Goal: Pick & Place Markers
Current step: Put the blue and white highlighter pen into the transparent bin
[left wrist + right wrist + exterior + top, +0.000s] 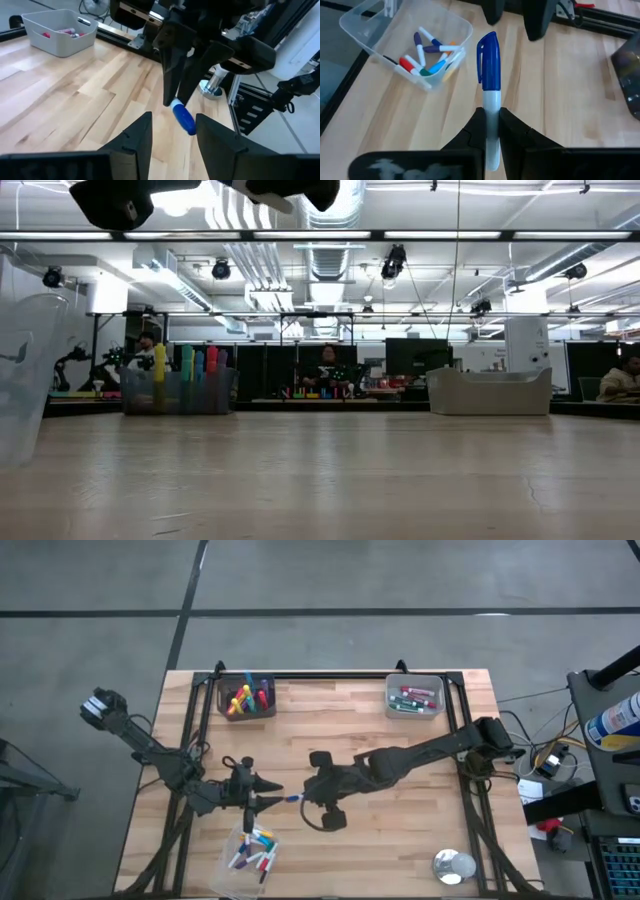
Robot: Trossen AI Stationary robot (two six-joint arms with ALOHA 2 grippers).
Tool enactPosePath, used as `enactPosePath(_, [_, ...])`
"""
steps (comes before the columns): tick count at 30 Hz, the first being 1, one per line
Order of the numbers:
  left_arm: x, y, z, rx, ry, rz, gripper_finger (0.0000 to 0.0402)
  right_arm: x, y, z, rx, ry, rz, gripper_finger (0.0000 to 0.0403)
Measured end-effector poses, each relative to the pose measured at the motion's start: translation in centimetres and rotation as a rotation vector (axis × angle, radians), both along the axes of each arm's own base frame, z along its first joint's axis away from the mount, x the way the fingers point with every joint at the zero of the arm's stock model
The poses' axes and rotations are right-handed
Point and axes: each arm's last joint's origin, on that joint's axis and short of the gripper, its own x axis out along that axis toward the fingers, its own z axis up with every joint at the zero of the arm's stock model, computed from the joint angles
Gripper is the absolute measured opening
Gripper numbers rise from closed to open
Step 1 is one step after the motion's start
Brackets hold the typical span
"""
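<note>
A marker with a blue cap and white barrel (489,65) is held in the air over the table's near middle, between my two grippers; it also shows in the high view (293,798). My right gripper (491,125) is shut on it. My left gripper (172,137) is open and faces it from the left. Its fingers stand on either side of the blue cap's end (184,119) and do not touch it. A clear tub (252,850) holding several markers stands below, near the front edge. My right gripper pinches the marker's white barrel (491,107) between its two fingers, just behind the blue cap. The fingers come from the table's right and lie along the marker. The marker is lifted clear and its cap points toward my left gripper.
A grey bin with upright markers (247,696) stands at the far left and a grey bin with lying markers (414,696) at the far right. A round silvery object (453,866) lies at the near right. A black frame rail (330,675) runs along the far edge.
</note>
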Motion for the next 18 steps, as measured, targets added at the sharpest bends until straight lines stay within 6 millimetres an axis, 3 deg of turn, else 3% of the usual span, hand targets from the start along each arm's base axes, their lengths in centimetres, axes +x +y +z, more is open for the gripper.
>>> enactPosePath(18, [1.0, -0.25, -0.58, -0.007, -0.007, 0.016, 0.0145, 0.39, -0.83, 0.47, 0.017, -0.026, -0.028, 0.0022])
